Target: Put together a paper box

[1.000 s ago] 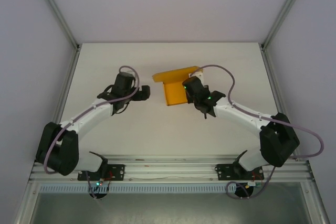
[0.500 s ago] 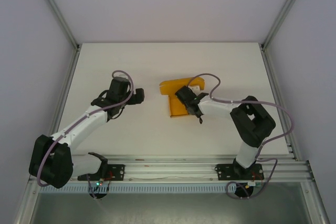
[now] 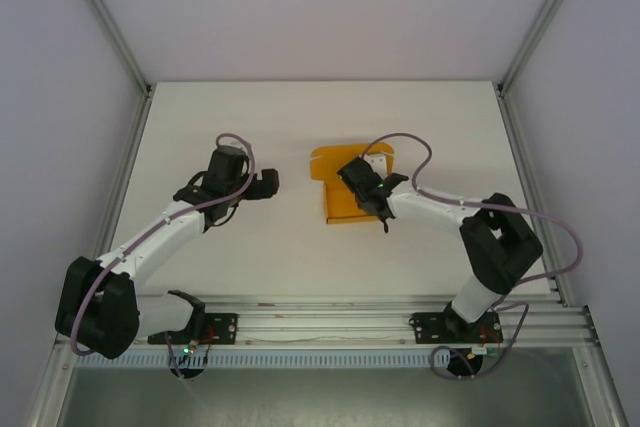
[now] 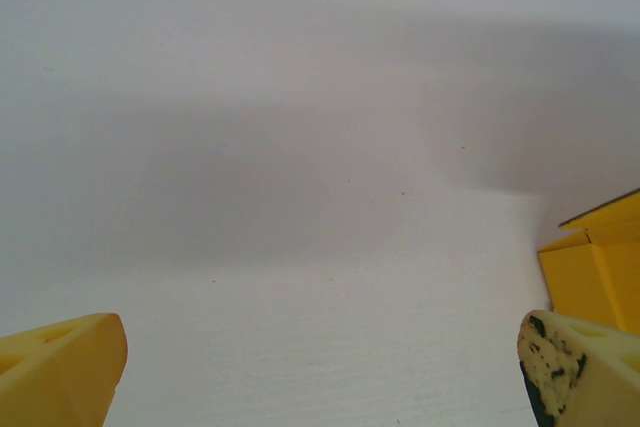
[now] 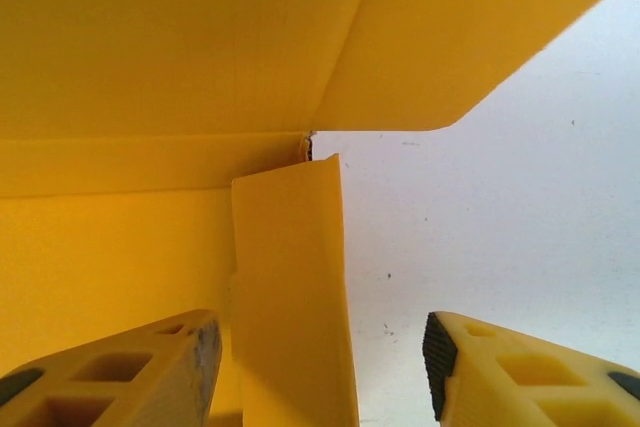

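1. The paper box is thin orange card, part-folded, lying mid-table with one wall panel folded up at the far side.
2. Handling, my read: very light and floppy. It creases if pinched hard and will likely skate on the smooth top. It's stiff only along the fold lines.
3. Where to grab: a flap edge close to its crease, with a light pinch. The base panel probably needs pinning by the other arm while a flap gets folded.
4. The right gripper is right on top of the box, jaws partly spread, clamping nothing.
5. In its wrist view a narrow flap stands up between the fingers, hard by the left one. I can't tell if they touch. There's a clear gap to the right finger.
6. The left gripper has its jaws spread wide and empty. It's over bare table to the left of the box, apart from it.
7. A corner of the box shows at the right edge of the left wrist view, just beyond the right fingertip.
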{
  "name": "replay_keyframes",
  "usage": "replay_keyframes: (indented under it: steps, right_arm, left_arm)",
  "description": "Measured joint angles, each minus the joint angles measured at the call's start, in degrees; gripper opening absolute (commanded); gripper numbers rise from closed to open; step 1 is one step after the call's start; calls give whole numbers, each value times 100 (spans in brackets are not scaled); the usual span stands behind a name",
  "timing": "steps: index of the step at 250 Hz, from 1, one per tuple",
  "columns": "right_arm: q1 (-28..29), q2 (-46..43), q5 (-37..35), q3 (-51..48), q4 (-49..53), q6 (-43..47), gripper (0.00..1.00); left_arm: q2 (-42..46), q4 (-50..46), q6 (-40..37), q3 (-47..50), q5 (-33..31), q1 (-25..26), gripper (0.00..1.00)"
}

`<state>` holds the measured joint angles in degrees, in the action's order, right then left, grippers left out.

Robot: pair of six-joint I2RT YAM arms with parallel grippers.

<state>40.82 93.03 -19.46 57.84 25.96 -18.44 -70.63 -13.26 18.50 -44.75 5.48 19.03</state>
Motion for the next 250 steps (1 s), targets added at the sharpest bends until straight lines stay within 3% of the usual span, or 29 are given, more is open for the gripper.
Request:
replay_keyframes:
  steps: [19, 39, 80, 110, 147, 250]
  right_arm:
    - [-70, -197, 122, -81, -61, -50, 50]
    - [-221, -492, 422, -323, -273, -146, 38]
    - [-710, -894, 1233, -881, -813, -297, 38]
    - [-973, -887, 1722, -1106, -1106, -348, 37]
    - [-1217, -793, 2194, -1158, -1458, -387, 29]
    - [-1325, -94, 2579, -1158, -1626, -422, 10]
  left_arm:
    - [-13, 63, -24, 0, 131, 0, 100]
    - [-87, 138, -42, 0, 273, 0, 100]
    - [-337, 262, -57, 0, 509, 59, 100]
    - [-498, 339, -59, -7, 627, 170, 100]
    - [-649, 376, -61, -22, 680, 275, 100]
    - [-752, 411, -63, -153, 723, 339, 100]
